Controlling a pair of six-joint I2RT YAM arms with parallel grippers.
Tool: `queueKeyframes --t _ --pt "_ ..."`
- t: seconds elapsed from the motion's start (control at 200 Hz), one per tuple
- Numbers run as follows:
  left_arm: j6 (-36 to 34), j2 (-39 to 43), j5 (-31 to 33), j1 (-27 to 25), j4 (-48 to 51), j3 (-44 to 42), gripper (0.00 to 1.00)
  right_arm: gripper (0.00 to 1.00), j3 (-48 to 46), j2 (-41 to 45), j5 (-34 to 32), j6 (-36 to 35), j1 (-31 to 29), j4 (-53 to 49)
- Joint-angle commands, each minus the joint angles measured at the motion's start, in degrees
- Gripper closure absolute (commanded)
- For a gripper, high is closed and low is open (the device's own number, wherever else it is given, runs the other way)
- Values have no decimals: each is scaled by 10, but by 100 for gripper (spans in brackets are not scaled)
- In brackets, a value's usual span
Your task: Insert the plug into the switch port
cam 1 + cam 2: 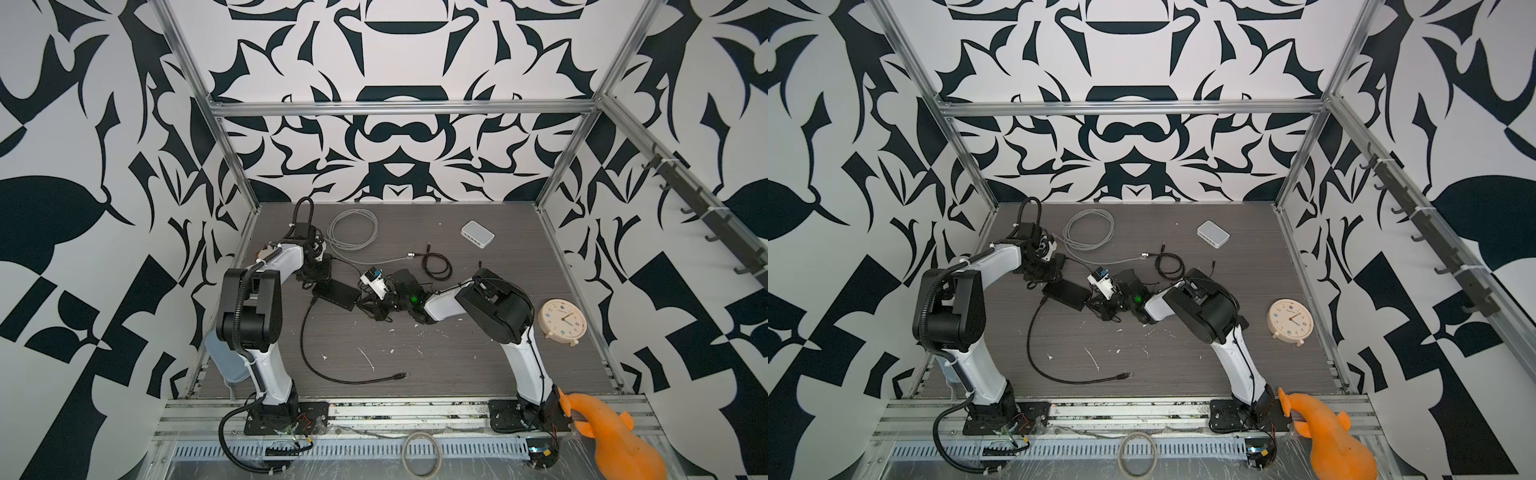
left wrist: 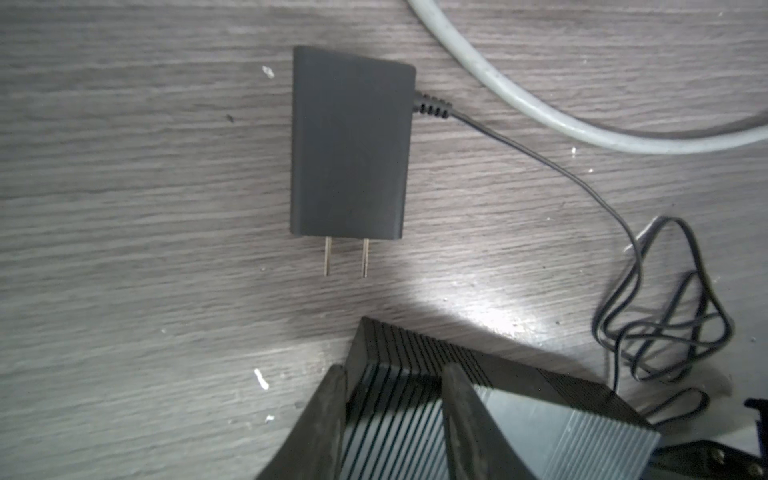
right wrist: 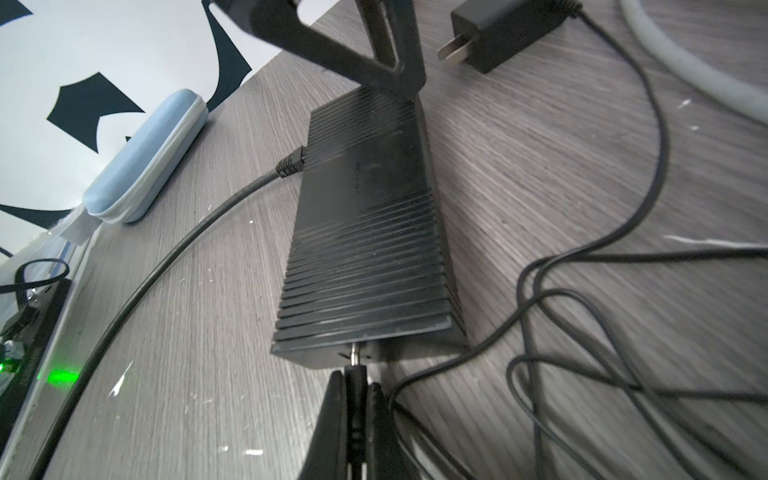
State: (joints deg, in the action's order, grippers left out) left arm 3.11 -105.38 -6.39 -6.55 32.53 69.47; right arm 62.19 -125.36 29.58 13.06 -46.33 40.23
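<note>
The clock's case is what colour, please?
The clock is cream, clearest in both top views.

The hole in the black ribbed box (image 3: 365, 249) is hidden by the small black round plug (image 3: 356, 368) (only a bit of shiny tip shows). The thin black cord (image 3: 664, 166) looks smeared lower down. The light blue zip case (image 1: 222, 361) is mostly behind the left arm (image 1: 253, 307). The orange plastic toy (image 1: 611, 432) runs off the bottom edge.

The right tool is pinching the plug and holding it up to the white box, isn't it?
Not the white box: the right wrist view shows the right tool pinching the plug and holding it up to the black box.
</note>
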Motion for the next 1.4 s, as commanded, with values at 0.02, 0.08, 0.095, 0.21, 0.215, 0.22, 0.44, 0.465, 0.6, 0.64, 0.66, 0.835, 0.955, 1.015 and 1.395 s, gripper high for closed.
queueKeyframes --t 0.02,0.08,0.095,0.21,0.215,0.22,0.44,0.465,0.6,0.64,0.66,0.835,0.955,1.015,1.395 --pt "77 -33 -173 -49 161 -50 51 100 57 -4 -126 21 7 94" --pt "98 -28 -171 -49 149 -67 49 100 49 0 -119 18 10 98" --pt "102 -27 -169 -50 147 -71 49 100 48 2 -116 15 11 96" --pt "116 -32 -170 -49 136 -89 49 100 36 11 -81 -15 13 90" --pt "117 -32 -171 -49 131 -90 49 100 35 11 -81 -15 13 91" --pt "117 -32 -173 -49 128 -92 49 100 35 12 -81 -15 13 92" --pt "163 -38 -238 -61 78 -138 56 100 37 4 -99 -4 13 129" --pt "166 -38 -241 -65 78 -143 56 100 41 3 -101 -1 12 132" --pt "176 -29 -246 -79 77 -163 56 100 65 -6 -119 30 13 145" --pt "179 -28 -251 -81 75 -169 56 100 72 -12 -119 39 13 152" --pt "180 -28 -254 -81 73 -172 56 100 76 -15 -117 43 13 154" --pt "183 -21 -267 -84 66 -186 56 100 98 -40 -97 59 13 183" --pt "183 -18 -260 -84 72 -182 55 100 87 -40 -82 68 13 210" --pt "183 -12 -229 -81 92 -174 52 99 70 -24 -82 69 17 204" --pt "218 31 -93 23 110 -168 49 73 -60 71 -38 96 103 133"
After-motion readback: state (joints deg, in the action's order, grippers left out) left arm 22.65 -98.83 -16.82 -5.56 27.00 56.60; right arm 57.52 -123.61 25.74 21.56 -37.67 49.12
